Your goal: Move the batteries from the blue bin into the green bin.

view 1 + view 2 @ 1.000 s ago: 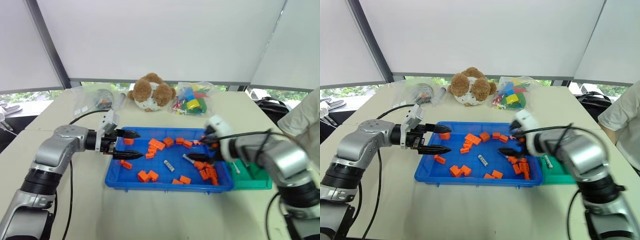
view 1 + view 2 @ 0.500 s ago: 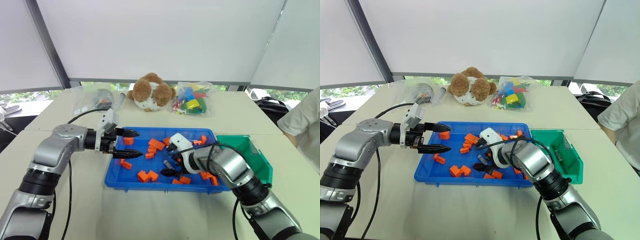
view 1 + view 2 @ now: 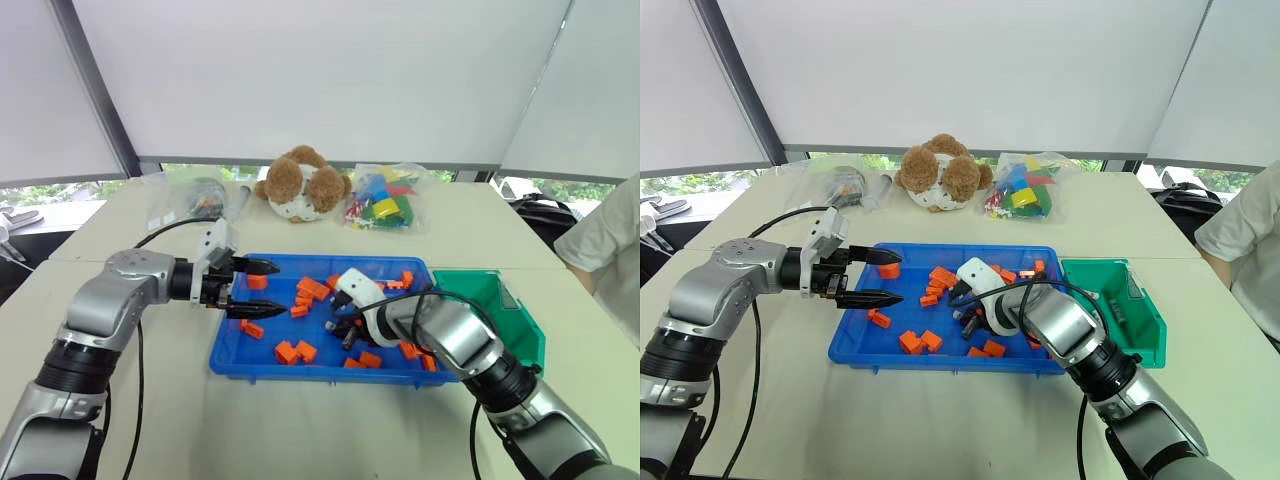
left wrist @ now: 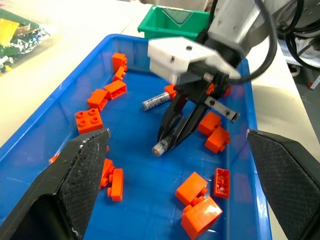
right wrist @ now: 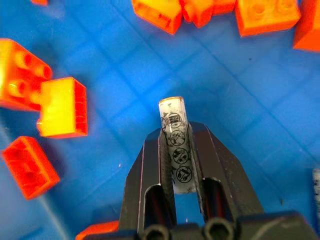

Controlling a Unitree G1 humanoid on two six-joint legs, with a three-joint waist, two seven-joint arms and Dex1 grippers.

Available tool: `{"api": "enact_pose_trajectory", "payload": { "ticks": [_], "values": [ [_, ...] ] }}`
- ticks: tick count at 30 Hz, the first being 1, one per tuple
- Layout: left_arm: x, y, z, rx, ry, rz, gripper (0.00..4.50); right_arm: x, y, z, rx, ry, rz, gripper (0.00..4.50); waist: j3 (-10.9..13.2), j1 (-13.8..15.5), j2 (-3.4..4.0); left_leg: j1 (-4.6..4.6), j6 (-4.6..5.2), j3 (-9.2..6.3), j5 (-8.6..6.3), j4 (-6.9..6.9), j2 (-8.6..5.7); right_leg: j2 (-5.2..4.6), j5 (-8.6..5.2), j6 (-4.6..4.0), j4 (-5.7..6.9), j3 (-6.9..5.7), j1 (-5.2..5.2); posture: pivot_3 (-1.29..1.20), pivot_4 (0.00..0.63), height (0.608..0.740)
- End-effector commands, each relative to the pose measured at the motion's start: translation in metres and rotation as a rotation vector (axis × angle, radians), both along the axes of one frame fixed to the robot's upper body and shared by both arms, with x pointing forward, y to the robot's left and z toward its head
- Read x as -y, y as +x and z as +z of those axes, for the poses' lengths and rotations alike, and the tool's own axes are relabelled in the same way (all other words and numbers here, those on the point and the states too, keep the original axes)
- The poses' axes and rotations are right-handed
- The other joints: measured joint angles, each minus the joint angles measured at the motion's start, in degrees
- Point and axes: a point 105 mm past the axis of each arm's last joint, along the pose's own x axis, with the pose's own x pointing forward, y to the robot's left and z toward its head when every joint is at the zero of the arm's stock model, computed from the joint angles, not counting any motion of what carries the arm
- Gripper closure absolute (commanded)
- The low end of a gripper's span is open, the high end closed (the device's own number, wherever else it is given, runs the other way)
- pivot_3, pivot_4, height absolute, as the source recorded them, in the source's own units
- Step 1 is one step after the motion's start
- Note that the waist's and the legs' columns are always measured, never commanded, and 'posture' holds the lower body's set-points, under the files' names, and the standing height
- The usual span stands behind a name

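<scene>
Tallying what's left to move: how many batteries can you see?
2: one battery clamped in the right gripper over the blue bin; the other lies behind it. More may be hidden.

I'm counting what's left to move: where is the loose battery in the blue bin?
In the left wrist view the loose battery lies on the blue bin floor beside the right gripper, with orange blocks nearby.

A silvery battery [image 5: 177,150] is pinched over the blue bin [image 4: 135,165]; the green bin [image 3: 520,320] is beside it.

Beige table [image 3: 300,430], white roller blinds [image 3: 300,80], daylight through window strip [image 3: 60,190]
</scene>
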Motion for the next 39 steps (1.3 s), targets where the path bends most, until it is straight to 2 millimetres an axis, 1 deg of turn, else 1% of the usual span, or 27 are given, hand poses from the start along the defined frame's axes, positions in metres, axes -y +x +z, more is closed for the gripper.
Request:
{"api": "enact_pose_trajectory", "payload": {
  "ticks": [1,2,3,4,6,8,12,13,16,18,19,20,23,25,26,27,30,31,34,35,37,39],
  "values": [
    [-0.001,-0.003,0.011,0.049,-0.019,-0.008,0.00,0.038,0.009,0.078,0.257,0.086,-0.113,4.48,0.01,0.33,0.01,0.00,0.00,0.00,0.00,0.00,0.00,0.00,0.00,0.00,0.00,0.00,0.00,0.00,0.150,0.733],
    [-0.001,-0.003,0.011,0.050,-0.020,-0.009,0.00,0.059,0.008,0.093,0.304,0.072,-0.162,4.48,0.01,0.40,0.01,-0.03,0.00,0.00,0.00,0.00,-0.02,-0.03,0.00,0.00,-0.01,0.00,0.00,0.00,0.150,0.733],
    [-0.001,-0.003,0.011,0.050,-0.021,-0.011,0.00,0.077,0.006,0.103,0.327,0.057,-0.209,4.48,0.01,0.59,0.01,-0.03,0.00,0.00,0.00,0.01,-0.03,-0.05,0.00,0.00,-0.01,-0.01,0.01,0.00,0.150,0.733],
    [0.000,-0.003,0.010,0.050,-0.022,-0.012,0.00,0.093,0.003,0.109,0.346,0.038,-0.248,4.48,0.01,0.86,0.00,-0.04,0.00,0.00,0.00,0.01,-0.06,-0.08,0.00,0.00,-0.04,-0.01,0.02,0.00,0.150,0.733],
    [0.001,-0.003,0.009,0.048,-0.024,-0.017,0.00,0.123,-0.002,0.115,0.368,-0.022,-0.320,4.48,0.00,0.96,0.00,-0.03,0.02,0.01,-0.01,-0.01,-0.06,-0.08,0.00,0.00,-0.10,-0.01,0.03,0.00,0.150,0.733],
    [0.003,-0.002,0.009,0.047,-0.028,-0.024,0.00,0.151,-0.008,0.113,0.365,-0.075,-0.386,4.48,-0.01,0.91,-0.01,0.00,0.03,0.01,-0.02,-0.04,-0.04,-0.04,0.00,0.00,-0.12,0.00,0.03,0.00,0.150,0.733],
    [0.006,0.000,0.009,0.048,-0.033,-0.033,0.00,0.191,-0.021,0.097,0.313,-0.125,-0.504,4.48,0.00,0.23,-0.01,0.00,0.03,0.00,-0.02,-0.04,-0.04,-0.02,0.00,0.00,-0.12,0.03,0.04,0.00,0.150,0.733],
    [0.007,0.000,0.009,0.048,-0.034,-0.034,0.00,0.197,-0.024,0.092,0.294,-0.128,-0.525,4.48,0.00,0.06,-0.01,0.00,0.03,0.01,-0.02,-0.04,-0.05,-0.02,0.00,0.00,-0.12,0.05,0.03,0.00,0.150,0.733],
    [0.008,0.000,0.008,0.048,-0.034,-0.040,0.00,0.204,-0.032,0.076,0.248,-0.139,-0.544,4.48,0.00,-0.19,0.00,0.03,0.03,-0.01,-0.02,-0.05,-0.04,0.00,0.00,0.00,-0.08,0.06,0.03,0.00,0.150,0.733],
    [0.009,0.001,0.009,0.049,-0.033,-0.045,0.00,0.207,-0.035,0.069,0.226,-0.138,-0.557,3.45,0.00,-0.13,0.00,0.04,0.03,-0.03,-0.02,-0.05,-0.03,0.02,0.00,0.00,-0.07,0.06,0.03,0.00,0.150,0.733],
    [0.009,0.002,0.009,0.050,-0.032,-0.047,0.00,0.208,-0.035,0.067,0.220,-0.132,-0.565,3.13,0.00,-0.07,0.00,0.04,0.03,-0.03,-0.02,-0.04,-0.04,0.01,0.00,0.00,-0.07,0.06,0.03,0.00,0.150,0.733],
    [0.009,0.002,0.010,0.051,-0.032,-0.048,0.00,0.209,-0.036,0.066,0.217,-0.129,-0.569,2.66,0.00,-0.03,0.00,0.03,0.03,-0.03,-0.01,-0.03,-0.04,0.01,0.00,0.00,-0.07,0.06,0.03,0.00,0.150,0.733],
    [0.009,0.003,0.010,0.054,-0.031,-0.050,0.00,0.206,-0.035,0.071,0.232,-0.118,-0.555,1.20,0.00,0.09,0.00,0.03,0.03,0.00,-0.01,-0.02,-0.04,-0.01,0.00,0.00,-0.07,0.07,0.04,0.00,0.150,0.733],
    [0.009,0.003,0.011,0.055,-0.030,-0.050,0.00,0.204,-0.034,0.077,0.252,-0.123,-0.549,0.11,0.00,0.10,0.00,0.03,0.03,-0.01,-0.01,-0.02,-0.04,-0.01,0.00,0.00,-0.07,0.06,0.04,0.00,0.150,0.733],
    [0.008,0.003,0.011,0.055,-0.030,-0.050,0.00,0.203,-0.033,0.080,0.260,-0.125,-0.543,0.04,0.00,0.11,0.00,0.03,0.03,-0.01,-0.01,-0.02,-0.04,-0.01,0.00,0.00,-0.07,0.06,0.04,0.00,0.150,0.733],
    [0.008,0.003,0.011,0.055,-0.029,-0.050,0.00,0.193,-0.031,0.084,0.265,-0.098,-0.511,0.04,0.00,0.10,0.00,0.03,0.03,-0.01,-0.01,-0.02,-0.04,-0.01,0.00,0.00,-0.07,0.06,0.04,0.00,0.150,0.733],
    [0.008,0.002,0.012,0.056,-0.029,-0.048,0.00,0.156,-0.028,0.092,0.261,-0.006,-0.376,0.04,0.00,-0.26,0.00,0.04,0.03,0.00,-0.01,-0.01,-0.03,0.01,0.00,0.00,-0.07,0.07,0.03,0.00,0.150,0.733],
    [0.008,0.003,0.012,0.056,-0.029,-0.047,0.00,0.140,-0.025,0.091,0.249,0.020,-0.324,0.04,0.00,-0.26,0.00,0.06,0.03,-0.01,-0.01,-0.02,-0.02,0.03,0.00,0.00,-0.06,0.07,0.03,0.00,0.150,0.733],
    [0.008,0.003,0.013,0.058,-0.030,-0.045,0.00,0.100,-0.020,0.081,0.205,0.056,-0.205,0.04,0.00,-0.17,0.00,0.06,0.03,-0.05,-0.01,-0.04,0.01,0.06,0.00,0.00,-0.03,0.04,0.03,0.00,0.150,0.733],
    [0.008,0.003,0.013,0.058,-0.030,-0.044,0.00,0.094,-0.019,0.078,0.195,0.058,-0.188,0.04,0.00,-0.08,0.00,0.04,0.03,-0.06,-0.01,-0.03,0.00,0.05,0.00,0.00,-0.03,0.03,0.03,0.00,0.150,0.733],
    [0.007,0.002,0.014,0.058,-0.030,-0.042,0.00,0.076,-0.015,0.064,0.153,0.059,-0.143,0.04,0.00,0.32,0.00,0.00,0.02,-0.05,-0.01,-0.03,-0.03,0.00,0.00,0.00,-0.03,0.03,0.03,0.00,0.150,0.733],
    [0.006,0.001,0.015,0.058,-0.029,-0.039,0.00,0.063,-0.010,0.050,0.113,0.059,-0.126,0.04,0.00,0.31,-0.01,-0.03,0.02,-0.04,-0.01,0.00,-0.05,-0.03,0.00,0.00,-0.08,0.03,0.04,0.00,0.150,0.733]
  ]
}}
